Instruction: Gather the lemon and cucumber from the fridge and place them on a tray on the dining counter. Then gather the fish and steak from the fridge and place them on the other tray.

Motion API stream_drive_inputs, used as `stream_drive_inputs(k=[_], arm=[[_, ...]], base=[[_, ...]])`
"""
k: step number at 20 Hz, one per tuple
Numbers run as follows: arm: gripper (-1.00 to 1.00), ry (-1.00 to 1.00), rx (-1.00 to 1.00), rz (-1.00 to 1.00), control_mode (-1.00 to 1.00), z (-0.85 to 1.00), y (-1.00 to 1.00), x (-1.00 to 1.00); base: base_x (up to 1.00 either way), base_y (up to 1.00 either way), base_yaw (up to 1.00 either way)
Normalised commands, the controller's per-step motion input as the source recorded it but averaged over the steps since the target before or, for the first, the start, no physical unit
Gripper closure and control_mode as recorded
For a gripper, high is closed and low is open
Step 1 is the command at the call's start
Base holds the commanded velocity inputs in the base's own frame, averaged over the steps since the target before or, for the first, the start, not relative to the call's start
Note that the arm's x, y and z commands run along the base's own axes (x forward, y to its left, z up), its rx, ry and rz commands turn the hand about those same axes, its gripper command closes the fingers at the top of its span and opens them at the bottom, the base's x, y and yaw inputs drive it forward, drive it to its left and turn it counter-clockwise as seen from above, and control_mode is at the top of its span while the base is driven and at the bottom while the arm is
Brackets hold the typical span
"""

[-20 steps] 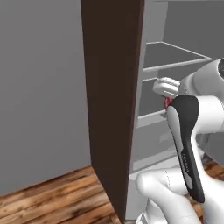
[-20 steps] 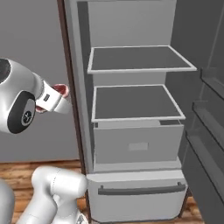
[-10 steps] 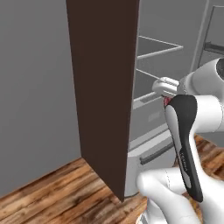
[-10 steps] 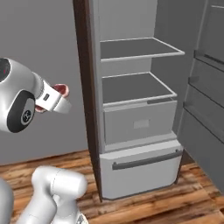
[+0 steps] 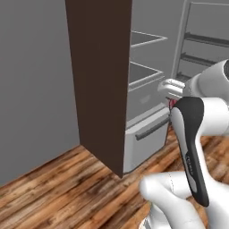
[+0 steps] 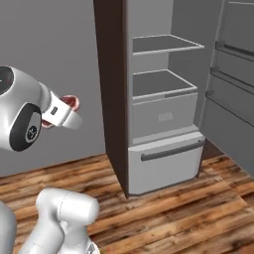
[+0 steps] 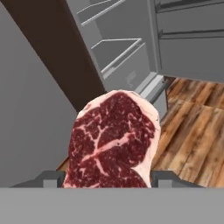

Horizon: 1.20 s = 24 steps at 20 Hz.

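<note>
Hand view puts the steak (image 7: 114,141) right up close: a red slab, marbled with white and edged in pale fat, standing up between the gripper's (image 7: 107,178) two dark fingertips (image 7: 50,178), one pressed against each side of it. The jaws stand partly apart, closed on the meat and carrying it in the air. Beyond the steak lies the fridge (image 7: 127,52), its door (image 7: 192,39) swung wide open, pale-edged shelves and a drawer front showing in the grey interior. A dark brown panel (image 7: 52,48) runs along the side of the fridge, and a plain grey wall (image 7: 30,127) sits on the near side of that panel. Wooden floor planks (image 7: 197,131) spread out below the fridge door.

From the right base view, the gripper (image 6: 69,106) hangs well away from the fridge (image 6: 163,99), out in front of the grey wall (image 6: 54,54), with a bit of the red steak (image 6: 69,102) peeking past the white wrist. The bottom drawer (image 6: 166,161) of the fridge, with its dark bar handle, looks shut, and the shelves above it look bare.

From the left base view, the brown panel (image 5: 100,76) stands in front of the fridge (image 5: 143,80), and a sliver of red steak (image 5: 171,103) shows just beside the arm's dark joint cover, in front of the fridge's lower drawer (image 5: 150,129).
</note>
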Motion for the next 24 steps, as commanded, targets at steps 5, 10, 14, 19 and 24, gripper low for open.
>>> stream_drive_inputs(k=[5,10,14,19,24], arm=[[1.0,0.0,0.0,0.0,1.0,0.0,0.0,0.0],[1.0,0.0,0.0,0.0,1.0,0.0,0.0,0.0],[1.0,0.0,0.0,0.0,1.0,0.0,0.0,0.0],[1.0,0.0,0.0,0.0,1.0,0.0,0.0,0.0],[1.0,0.0,0.0,0.0,1.0,0.0,0.0,0.0]], base=[[-0.93,0.55,-0.28],[-0.92,0.57,-0.29],[-1.0,0.46,-0.26],[-1.0,0.15,-0.24],[-1.0,-0.04,-0.29]])
